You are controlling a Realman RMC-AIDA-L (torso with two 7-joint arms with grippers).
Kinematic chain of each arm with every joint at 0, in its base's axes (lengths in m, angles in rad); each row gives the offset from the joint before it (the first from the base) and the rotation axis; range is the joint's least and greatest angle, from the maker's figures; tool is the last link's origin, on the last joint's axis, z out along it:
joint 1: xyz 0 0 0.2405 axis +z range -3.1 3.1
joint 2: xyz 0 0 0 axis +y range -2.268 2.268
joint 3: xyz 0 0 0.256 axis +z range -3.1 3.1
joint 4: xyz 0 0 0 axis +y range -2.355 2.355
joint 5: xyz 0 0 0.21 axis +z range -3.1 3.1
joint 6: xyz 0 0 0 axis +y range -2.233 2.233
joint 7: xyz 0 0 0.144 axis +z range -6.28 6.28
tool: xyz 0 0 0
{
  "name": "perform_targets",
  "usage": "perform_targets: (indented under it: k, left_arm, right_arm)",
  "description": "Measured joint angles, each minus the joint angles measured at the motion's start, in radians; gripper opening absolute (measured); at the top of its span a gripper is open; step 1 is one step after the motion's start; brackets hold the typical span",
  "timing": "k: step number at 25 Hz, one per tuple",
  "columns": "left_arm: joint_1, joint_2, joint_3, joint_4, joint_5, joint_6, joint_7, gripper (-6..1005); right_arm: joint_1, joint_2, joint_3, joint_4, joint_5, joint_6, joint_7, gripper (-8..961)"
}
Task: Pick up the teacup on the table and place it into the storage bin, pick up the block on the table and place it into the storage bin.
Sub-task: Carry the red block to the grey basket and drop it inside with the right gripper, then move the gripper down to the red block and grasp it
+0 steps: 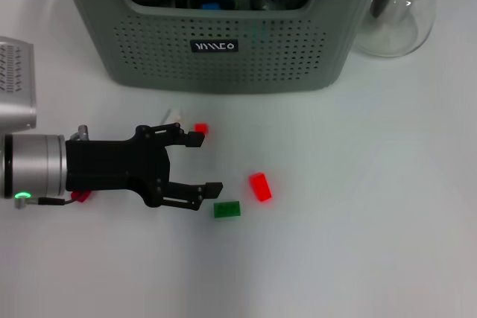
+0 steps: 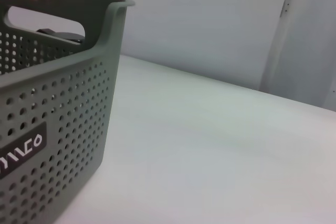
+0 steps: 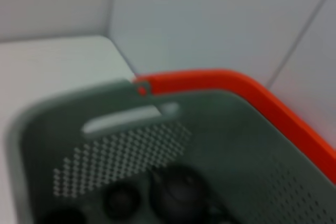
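Left gripper [image 1: 200, 163] is spread wide, holding nothing. Green block [image 1: 227, 209] sits just off its lower fingertip, around 4 o'clock. Bin [image 1: 223, 61] is up at 12; right gripper is out of sight.

Matt perforated plastic storage bin [image 1: 223, 65], clear glossy glass pitcher [image 1: 399, 16]

Storage bin [image 1: 223, 42] shared, perhaps closest in the right wrist view.
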Motion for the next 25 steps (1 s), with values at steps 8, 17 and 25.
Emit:
perform_targets:
  k: [8,17,25]
  left_arm:
    - [-0.003,0.002,0.000,0.000,0.000,0.000,0.004,920]
    - [-0.004,0.002,0.000,0.000,0.008,-0.009,0.006,920]
    - [0.008,0.011,-0.004,0.008,0.024,-0.006,0.020,920]
  right_arm:
    - [0.018,0.007,-0.124,0.220,0.003,0.240,-0.014,322]
    - [0.003,0.008,-0.166,0.239,-0.002,0.262,-0.005,352]
    - [-0.012,0.006,-0.164,0.210,0.002,0.237,-0.004,379]
